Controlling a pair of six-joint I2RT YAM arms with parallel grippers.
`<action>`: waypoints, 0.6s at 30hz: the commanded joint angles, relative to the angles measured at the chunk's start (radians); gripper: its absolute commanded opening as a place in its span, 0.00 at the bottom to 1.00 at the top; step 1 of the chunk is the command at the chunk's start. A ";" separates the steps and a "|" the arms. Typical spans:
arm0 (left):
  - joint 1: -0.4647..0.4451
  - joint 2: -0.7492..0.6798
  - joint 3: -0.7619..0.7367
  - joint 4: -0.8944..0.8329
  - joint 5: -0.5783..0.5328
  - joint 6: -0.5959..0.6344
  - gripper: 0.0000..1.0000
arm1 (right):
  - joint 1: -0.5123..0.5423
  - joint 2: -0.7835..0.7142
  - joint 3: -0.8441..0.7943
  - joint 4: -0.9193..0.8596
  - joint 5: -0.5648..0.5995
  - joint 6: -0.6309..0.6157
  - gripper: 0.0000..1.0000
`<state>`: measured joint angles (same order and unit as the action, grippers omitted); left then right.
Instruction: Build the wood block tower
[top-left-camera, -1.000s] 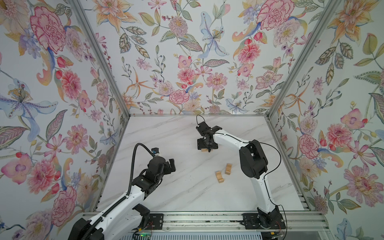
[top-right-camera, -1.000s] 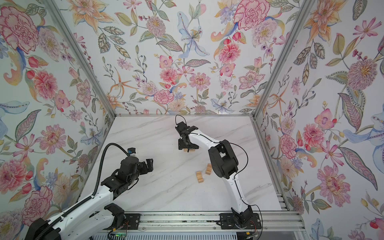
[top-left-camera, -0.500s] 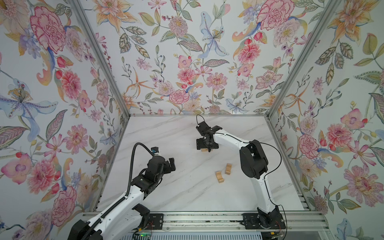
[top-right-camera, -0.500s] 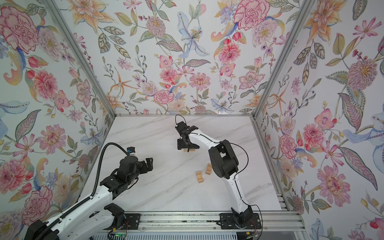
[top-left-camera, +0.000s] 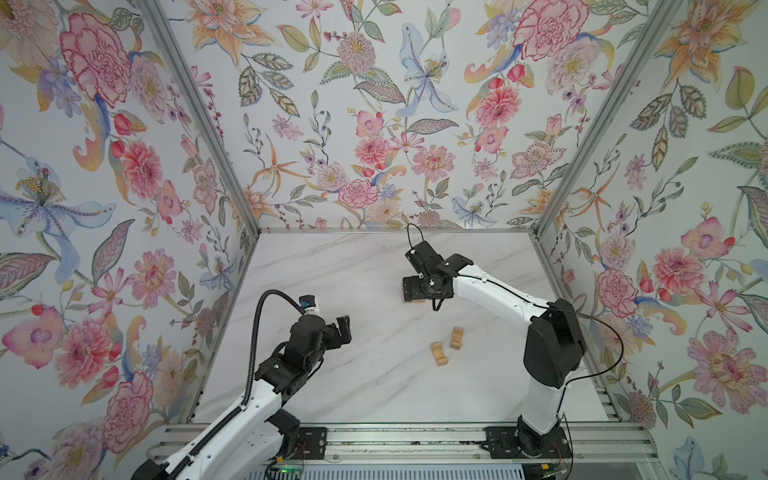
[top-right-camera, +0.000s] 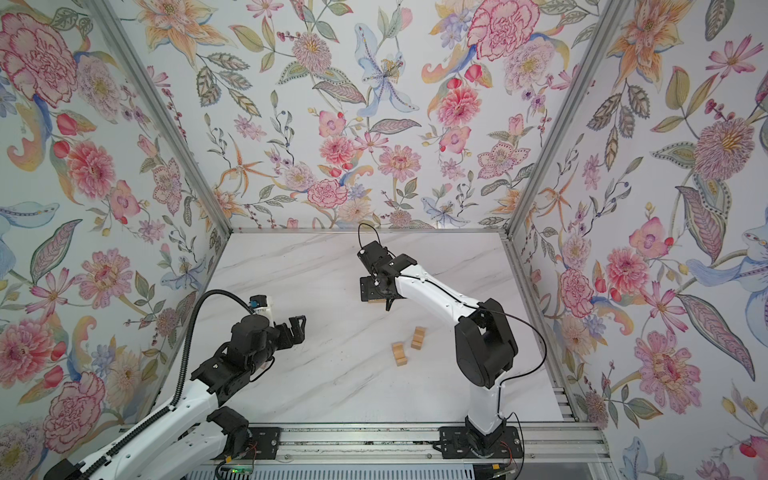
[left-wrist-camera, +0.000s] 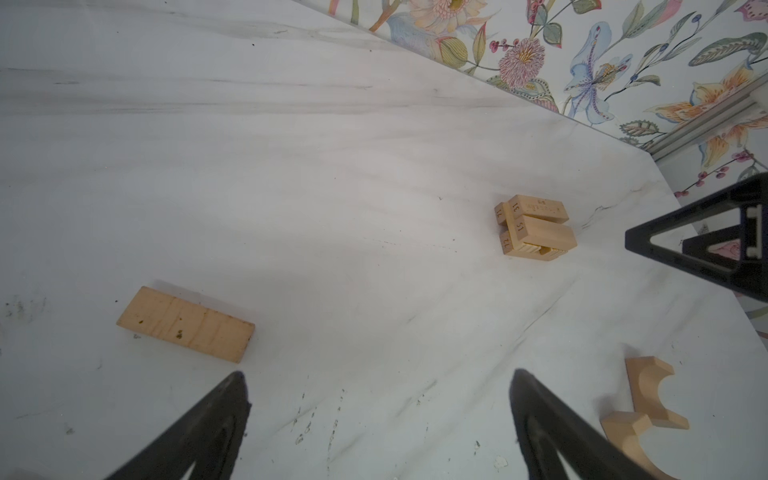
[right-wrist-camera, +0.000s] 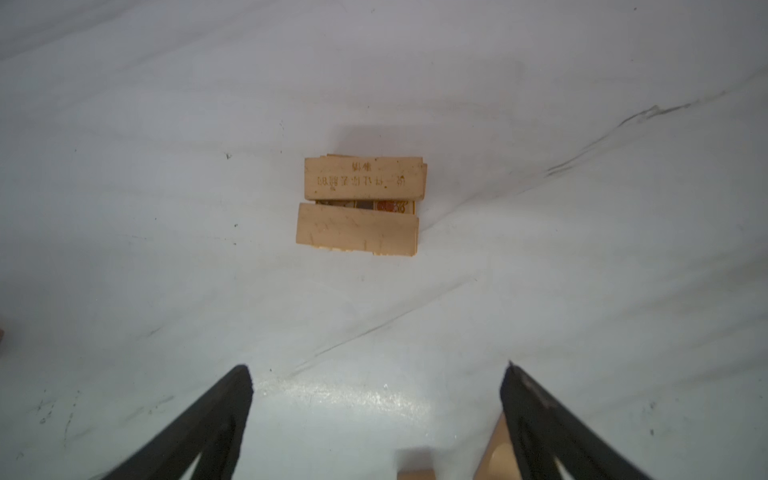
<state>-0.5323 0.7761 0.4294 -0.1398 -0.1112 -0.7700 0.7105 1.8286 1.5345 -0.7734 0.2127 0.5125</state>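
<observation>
Loose wood blocks are left on the marble tabletop (top-left-camera: 374, 386). A plain flat bar (left-wrist-camera: 185, 324) is seen only in the left wrist view, just ahead of the left gripper (left-wrist-camera: 379, 374). A first arch block (top-left-camera: 456, 337) and a second arch block (top-left-camera: 439, 354) lie close together near the right arm's elbow.

The tower (right-wrist-camera: 359, 205) stands toward the far middle of the table, directly beneath the right gripper (right-wrist-camera: 376, 365), by which most of it is hidden in both top views. Its top layer is formed by an engraved bar (right-wrist-camera: 365, 178) and an unmarked bar (right-wrist-camera: 356, 228) laid side by side. A narrow gap is left between them, through which a patterned piece below can be made out.

Both pairs of jaws are spread wide and nothing is held in either. The right gripper is poised above the tower without touching it, and the left gripper hangs over the table on its own side.

The laying of this layer is judged complete, so a fetch is in hand. For the next move, an arch block would be taken by the right gripper. It would then be carried over and set crosswise on the two top bars, squarely enough that the stack beneath is not nudged.
</observation>
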 joint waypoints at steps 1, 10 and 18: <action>-0.065 -0.033 -0.032 -0.046 -0.017 -0.041 0.99 | 0.021 -0.085 -0.116 -0.022 0.044 0.028 0.95; -0.382 -0.118 -0.132 -0.049 -0.173 -0.204 0.99 | 0.111 -0.405 -0.459 -0.005 0.091 0.138 0.95; -0.612 -0.087 -0.151 -0.041 -0.302 -0.293 0.99 | 0.179 -0.641 -0.689 0.032 0.076 0.251 0.90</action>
<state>-1.1057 0.6609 0.2768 -0.1722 -0.3305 -1.0164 0.8753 1.2251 0.8917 -0.7624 0.2806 0.6998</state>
